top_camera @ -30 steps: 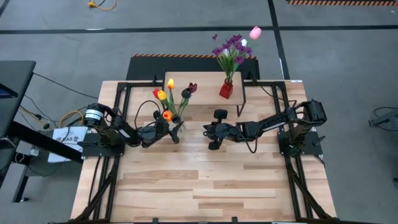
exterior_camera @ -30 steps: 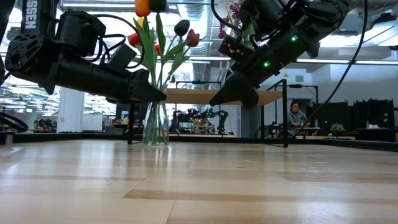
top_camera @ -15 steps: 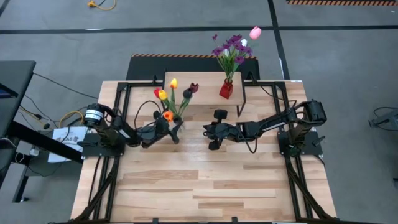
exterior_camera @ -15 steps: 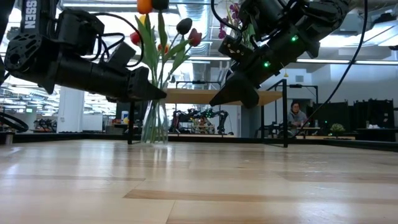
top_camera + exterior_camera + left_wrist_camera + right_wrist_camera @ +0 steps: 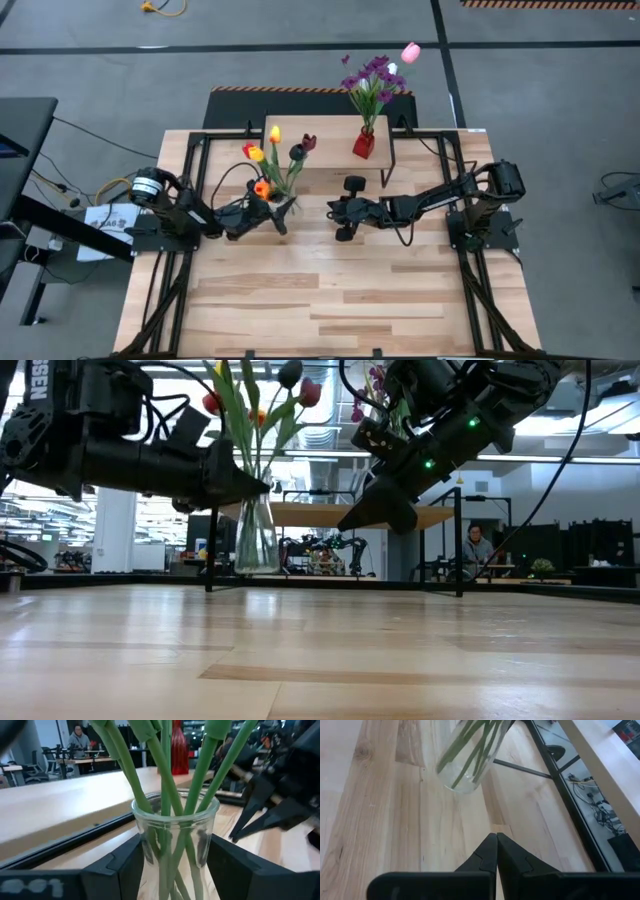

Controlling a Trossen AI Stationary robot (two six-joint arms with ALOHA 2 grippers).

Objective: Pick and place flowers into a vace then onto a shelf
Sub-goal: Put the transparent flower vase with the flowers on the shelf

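A clear glass vase [image 5: 175, 832] holds several green-stemmed tulips, the flowers [image 5: 275, 150], with yellow, red, orange and dark heads. My left gripper [image 5: 280, 212] is part open, gripping the vase, which hangs a little above the table [image 5: 257, 535] in front of the shelf. The shelf [image 5: 325, 140], a light wood plank on black legs, stands at the far middle. My right gripper [image 5: 496, 840] is shut and empty. It hovers above the table just right of the vase, pointing toward it [image 5: 335, 212]. My left gripper pinches the vase's glass body [image 5: 150, 855] below the rim, one finger [image 5: 125, 867] on each side. The fingers come in level from the table's left. The vase stands upright in the hold, its base lifted clear of the table, and the stems rise above the fingers.
A red vase [image 5: 363, 146] with purple blossoms and a pink tulip stands on the shelf's right end. The shelf's left part is bare wood. Black frame rails [image 5: 190, 170] run along the table's sides. A person [image 5: 477, 550] sits in the room beyond.
My left gripper has risen, carrying the vase with it. The vase stood on the table a second ago and now hangs clear of it, still upright, with the flower heads higher in the low view. My right gripper has kept still.
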